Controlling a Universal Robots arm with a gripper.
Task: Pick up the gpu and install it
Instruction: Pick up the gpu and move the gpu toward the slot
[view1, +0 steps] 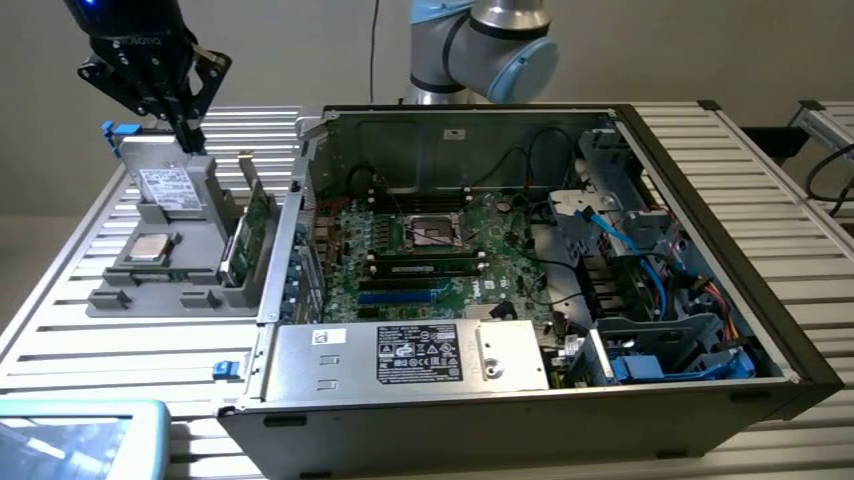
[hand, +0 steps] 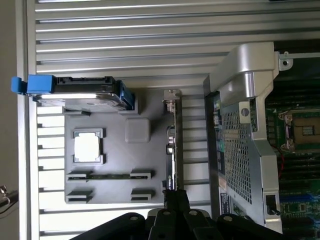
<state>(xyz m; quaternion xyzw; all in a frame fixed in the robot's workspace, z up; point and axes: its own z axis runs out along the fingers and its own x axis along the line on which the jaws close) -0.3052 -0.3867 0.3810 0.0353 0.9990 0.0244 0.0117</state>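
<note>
Hovering with the black finger gripper (view1: 192, 136) over the grey moulded plastic parts tray (view1: 147, 300), above the end by the propped silver white-labelled drive box (view1: 171, 188), well clear of everything below. Jaws clenched together, grasping nothing. From the wrist, fingertips lined up along the thin top edge of the gpu (hand: 171, 140), the flat green-faced expansion card with a metal end bracket. Not yet lifted: standing on edge in a tray slot, on the side nearest the open black and silver computer case (view1: 534, 440). Probably kept upright to offer a narrow edge to a pinch from above. Also on the tray, a flat square silver processor chip (view1: 150, 248). Case laid on its side with the lid off, likely to turn the large green motherboard (view1: 344, 270) and its slots upward for a straight downward push.
</note>
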